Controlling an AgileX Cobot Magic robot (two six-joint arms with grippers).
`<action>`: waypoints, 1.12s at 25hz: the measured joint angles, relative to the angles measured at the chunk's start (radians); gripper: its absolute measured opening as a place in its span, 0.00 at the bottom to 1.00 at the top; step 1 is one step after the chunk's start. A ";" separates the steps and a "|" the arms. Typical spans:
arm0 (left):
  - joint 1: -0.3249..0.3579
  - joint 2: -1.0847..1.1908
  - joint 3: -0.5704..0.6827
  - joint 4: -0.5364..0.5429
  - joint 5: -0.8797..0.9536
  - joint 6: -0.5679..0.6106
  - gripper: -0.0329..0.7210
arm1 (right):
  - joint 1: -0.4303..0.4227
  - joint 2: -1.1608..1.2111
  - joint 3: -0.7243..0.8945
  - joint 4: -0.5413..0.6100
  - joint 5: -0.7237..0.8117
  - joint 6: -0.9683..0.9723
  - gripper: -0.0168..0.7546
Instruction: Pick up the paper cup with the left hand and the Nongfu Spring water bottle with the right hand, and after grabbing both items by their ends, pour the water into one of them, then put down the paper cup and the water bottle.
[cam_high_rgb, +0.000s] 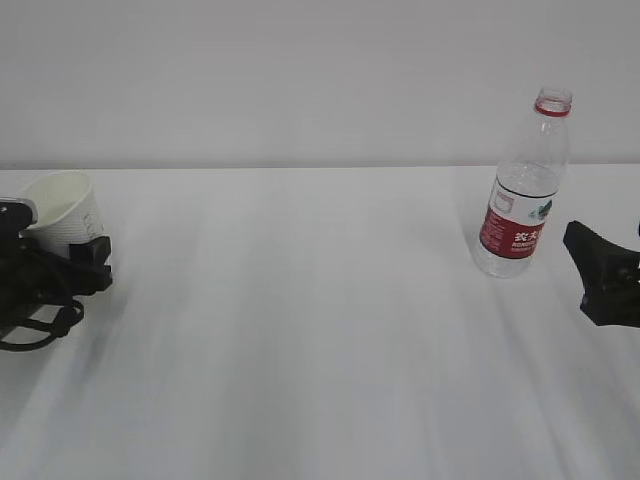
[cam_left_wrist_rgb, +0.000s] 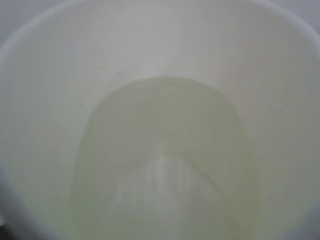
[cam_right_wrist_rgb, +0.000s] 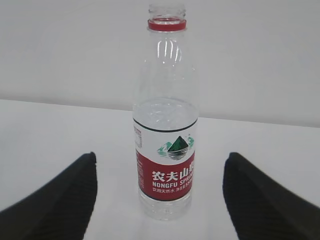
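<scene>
The paper cup (cam_high_rgb: 62, 207) hangs tilted at the far left, its lower part gripped in my left gripper (cam_high_rgb: 78, 258). In the left wrist view the cup's cream inside (cam_left_wrist_rgb: 165, 125) fills the frame and hides the fingers. The Nongfu Spring water bottle (cam_high_rgb: 522, 190) stands upright and uncapped at the right, with water (cam_right_wrist_rgb: 165, 112) up to about the top of its label. My right gripper (cam_high_rgb: 592, 258) is open just to the right of the bottle and apart from it. In the right wrist view the bottle (cam_right_wrist_rgb: 165, 150) stands centred ahead of the gripper (cam_right_wrist_rgb: 161, 165) and its spread fingers (cam_right_wrist_rgb: 75, 195).
A white table (cam_high_rgb: 320, 330) runs the full width, with a plain white wall behind it. Black cables (cam_high_rgb: 35, 325) of the left arm loop onto the table at the far left.
</scene>
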 joint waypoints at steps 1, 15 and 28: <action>0.000 0.000 0.000 -0.006 0.000 0.000 0.71 | 0.000 0.000 0.000 0.000 0.000 0.000 0.78; 0.000 0.048 -0.078 -0.019 -0.002 0.000 0.71 | 0.000 0.000 0.000 -0.002 0.000 0.002 0.78; 0.000 0.145 -0.128 -0.017 -0.085 0.000 0.71 | 0.000 0.000 0.002 -0.018 0.000 0.003 0.78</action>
